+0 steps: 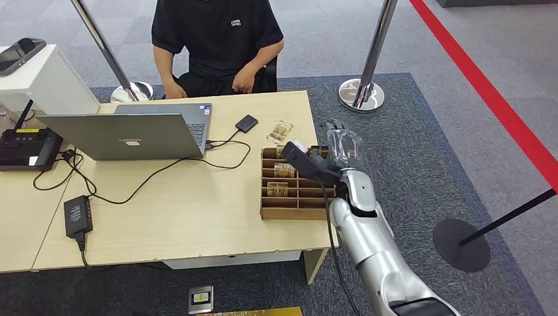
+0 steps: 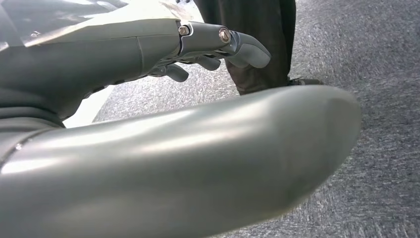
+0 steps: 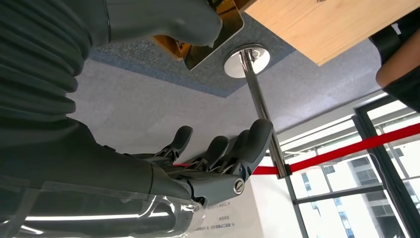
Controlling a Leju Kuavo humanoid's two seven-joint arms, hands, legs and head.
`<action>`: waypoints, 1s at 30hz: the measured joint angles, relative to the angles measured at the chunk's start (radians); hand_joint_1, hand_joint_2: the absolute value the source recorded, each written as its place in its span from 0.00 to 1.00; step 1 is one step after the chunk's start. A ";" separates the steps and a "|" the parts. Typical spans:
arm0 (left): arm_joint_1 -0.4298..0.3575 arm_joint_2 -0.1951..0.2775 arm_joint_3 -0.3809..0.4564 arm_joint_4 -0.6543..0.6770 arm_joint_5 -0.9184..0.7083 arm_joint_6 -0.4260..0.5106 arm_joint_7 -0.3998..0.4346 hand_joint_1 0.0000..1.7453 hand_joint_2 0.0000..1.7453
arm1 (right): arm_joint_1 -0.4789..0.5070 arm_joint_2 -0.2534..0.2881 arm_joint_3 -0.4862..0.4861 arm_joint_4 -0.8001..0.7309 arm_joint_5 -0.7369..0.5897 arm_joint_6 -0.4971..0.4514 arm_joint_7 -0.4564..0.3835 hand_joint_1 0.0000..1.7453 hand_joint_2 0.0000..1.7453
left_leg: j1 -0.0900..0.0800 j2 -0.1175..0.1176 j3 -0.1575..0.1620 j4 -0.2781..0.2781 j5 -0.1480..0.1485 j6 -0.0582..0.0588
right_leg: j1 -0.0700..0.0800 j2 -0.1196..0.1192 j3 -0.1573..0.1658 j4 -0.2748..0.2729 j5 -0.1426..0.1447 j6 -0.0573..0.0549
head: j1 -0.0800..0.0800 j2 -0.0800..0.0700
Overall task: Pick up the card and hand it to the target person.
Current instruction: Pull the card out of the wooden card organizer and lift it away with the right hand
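Right hand: my right hand (image 1: 342, 146) hovers spread and empty over the bench's right edge.
Left hand: my left hand (image 2: 148, 54) is fully open, empty.
Cards: small cards (image 1: 284, 170) sit in the brown cardboard compartment tray (image 1: 293, 212) near that edge.

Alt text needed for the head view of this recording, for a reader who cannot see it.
The robot's right hand hovers at the far right corner of a cardboard compartment tray holding a few cards, on a wooden desk. A seated person in black faces the robot across the desk, behind an open laptop and trailing cables.
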 joint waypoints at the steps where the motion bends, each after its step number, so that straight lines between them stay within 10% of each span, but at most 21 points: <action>1: 0.000 0.000 0.000 0.000 0.000 0.000 0.000 0.00 0.00 | -0.003 0.001 0.002 0.008 0.002 0.001 0.002 0.35 1.00 | 0.000 0.000 0.000 0.000 0.000 0.000 | 0.000 0.000 0.000 0.000 0.000 0.000 | 0.000 0.000; 9: -0.001 0.000 0.000 0.000 0.007 0.000 0.002 0.00 0.00 | -0.033 0.011 0.007 0.066 0.021 0.002 0.020 0.53 1.00 | 0.000 0.000 0.000 0.000 0.000 0.000 | 0.000 0.000 0.000 0.000 0.000 0.000 | 0.000 0.000; 30: -0.001 0.000 0.000 0.000 0.021 0.000 -0.006 0.00 0.00 | -0.077 0.013 0.039 0.155 0.103 -0.005 0.093 0.52 1.00 | 0.000 0.000 0.000 0.000 0.000 0.000 | 0.000 0.000 0.000 0.000 0.000 0.000 | 0.000 0.000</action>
